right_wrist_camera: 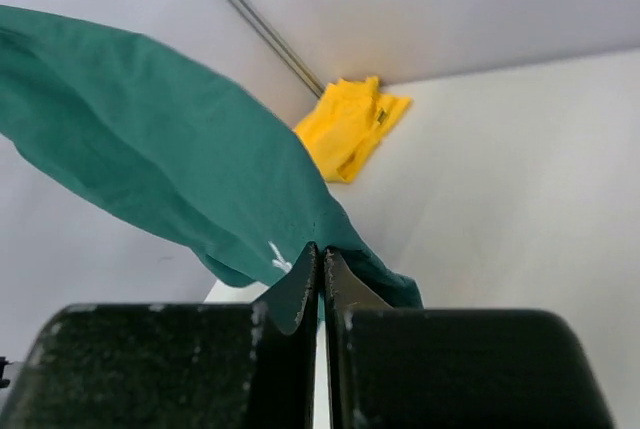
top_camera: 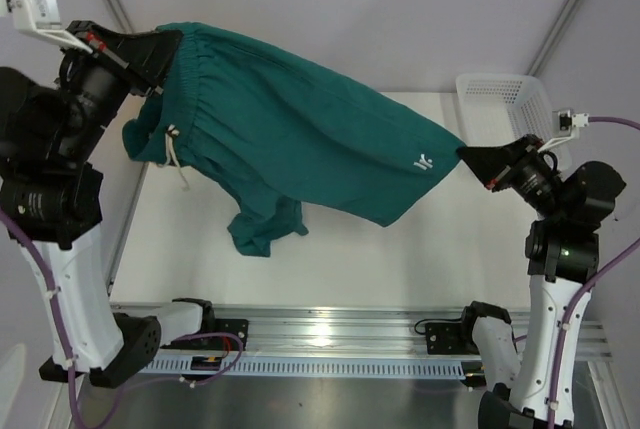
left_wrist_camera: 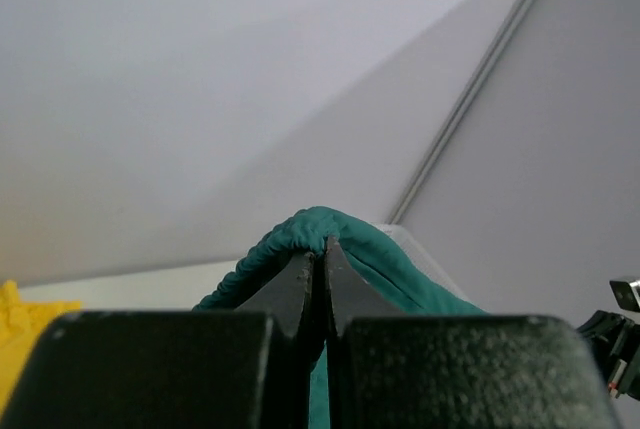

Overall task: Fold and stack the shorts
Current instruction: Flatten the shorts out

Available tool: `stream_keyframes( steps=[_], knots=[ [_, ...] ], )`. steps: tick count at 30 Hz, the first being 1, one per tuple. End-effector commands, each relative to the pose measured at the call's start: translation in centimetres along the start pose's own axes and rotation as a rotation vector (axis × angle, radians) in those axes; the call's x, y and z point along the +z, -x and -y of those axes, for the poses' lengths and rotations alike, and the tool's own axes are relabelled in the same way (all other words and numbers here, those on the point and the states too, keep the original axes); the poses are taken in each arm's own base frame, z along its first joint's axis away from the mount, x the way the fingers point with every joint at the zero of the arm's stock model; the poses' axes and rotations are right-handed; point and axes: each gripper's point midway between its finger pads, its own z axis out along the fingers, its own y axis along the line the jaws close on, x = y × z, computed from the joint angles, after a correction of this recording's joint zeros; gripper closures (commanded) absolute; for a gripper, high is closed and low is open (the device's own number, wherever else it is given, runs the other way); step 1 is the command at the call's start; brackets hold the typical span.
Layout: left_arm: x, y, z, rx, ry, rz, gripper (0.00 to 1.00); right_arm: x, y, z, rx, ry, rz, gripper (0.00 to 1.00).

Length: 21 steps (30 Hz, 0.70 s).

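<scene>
The dark teal green shorts (top_camera: 300, 129) hang stretched in the air between my two grippers, above the white table. My left gripper (top_camera: 165, 44) is shut on the gathered waistband (left_wrist_camera: 300, 229) at the upper left. My right gripper (top_camera: 468, 156) is shut on a leg hem corner (right_wrist_camera: 335, 234) beside the small white logo (top_camera: 425, 162). A white drawstring (top_camera: 177, 154) dangles and the other leg droops to the table. The yellow shorts (right_wrist_camera: 350, 124) lie crumpled on the far side of the table in the right wrist view and show at the edge of the left wrist view (left_wrist_camera: 25, 334); the top view hides them.
A white mesh basket (top_camera: 505, 104) stands at the back right of the table, just behind my right gripper. The white table surface (top_camera: 330, 259) lies under the hanging cloth. A metal rail (top_camera: 330, 334) runs along the near edge.
</scene>
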Motion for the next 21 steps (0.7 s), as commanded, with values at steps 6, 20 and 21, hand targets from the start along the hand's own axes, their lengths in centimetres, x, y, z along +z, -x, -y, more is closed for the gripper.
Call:
stream_keyframes(
  steps=[6, 20, 21],
  knots=[
    [-5.5, 6.1, 8.3, 0.042, -0.316, 0.251, 1.0, -4.8, 4.4, -12.0, -0.242, 0.181, 0.153, 1.0],
    [-21.3, 11.8, 16.6, 0.174, -0.433, 0.577, 1.0, -16.0, 5.3, -26.7, -0.579, 0.352, 0.472, 1.0],
    [-20.3, 11.6, 15.9, 0.161, -0.404, 0.552, 1.0, -15.6, 5.5, -25.7, -0.556, 0.319, 0.459, 1.0]
  ],
)
